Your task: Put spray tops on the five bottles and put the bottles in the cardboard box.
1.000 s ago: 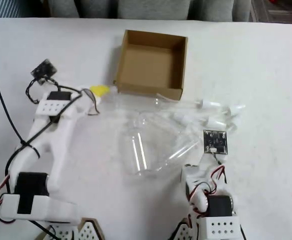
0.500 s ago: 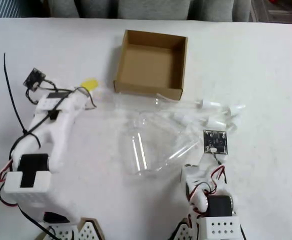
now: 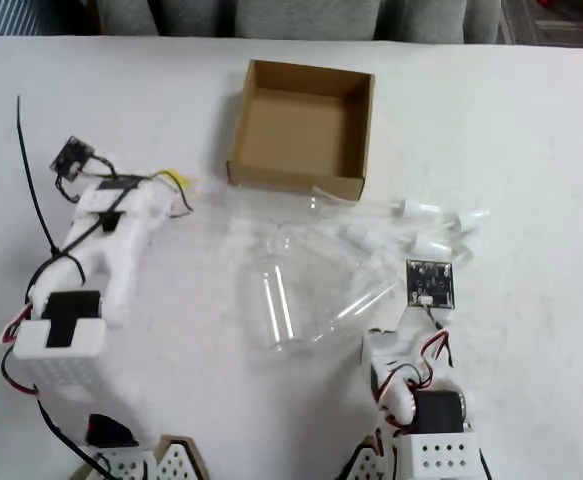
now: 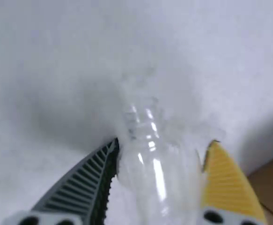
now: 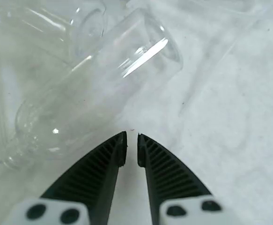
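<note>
The left gripper [image 4: 163, 152] clamps a bottle [image 4: 148, 136], likely light, slick and crushable, below its stiffer neck; the right gripper [image 5: 132, 143] is nearly closed, empty.

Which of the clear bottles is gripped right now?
The clear plastic bottle held in the left gripper, neck pointing outward; the other clear bottles lie loose on the white table.

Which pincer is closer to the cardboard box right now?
Left. The left pincer, gripping a clear bottle, sits just beside the cardboard box; the right pincer is farther off, by the loose bottles.
</note>
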You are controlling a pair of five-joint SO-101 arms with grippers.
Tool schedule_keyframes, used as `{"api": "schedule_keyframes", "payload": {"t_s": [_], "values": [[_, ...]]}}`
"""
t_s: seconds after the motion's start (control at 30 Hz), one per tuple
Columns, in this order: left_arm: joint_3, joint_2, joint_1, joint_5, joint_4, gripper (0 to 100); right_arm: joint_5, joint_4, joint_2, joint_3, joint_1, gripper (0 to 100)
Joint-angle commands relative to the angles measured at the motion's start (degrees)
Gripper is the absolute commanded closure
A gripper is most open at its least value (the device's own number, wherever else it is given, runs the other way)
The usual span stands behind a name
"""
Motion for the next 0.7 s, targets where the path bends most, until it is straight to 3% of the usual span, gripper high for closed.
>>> {"api": "schedule_keyframes", "payload": {"t_s": [0.0, 0.17, 0.33, 0.53, 0.6, 0.67], "values": [[-6.6, 3.1, -0.5, -2.9, 5.6, 87, 0.0, 0.3, -0.6, 0.4, 0.6, 98.1], [-7.6, 3.1, 0.8, -14.0, 10.3, 98, 0.0, 0.3, -0.6, 0.4, 0.6, 98.1], [-9.7, -0.8, 3.9, -32.5, 20.7, 98, 0.0, 0.3, -0.6, 0.4, 0.6, 98.1], [-9.4, -4.4, 4.8, -63.0, 25.8, 98, 0.0, 0.3, -0.6, 0.4, 0.6, 98.1], [-9.4, -4.3, 4.8, -67.6, 25.6, 98, 0.0, 0.3, -0.6, 0.4, 0.6, 98.1], [-9.5, -4.3, 4.9, -67.7, 24.8, 98, 0.0, 0.3, -0.6, 0.4, 0.6, 98.1]]}}
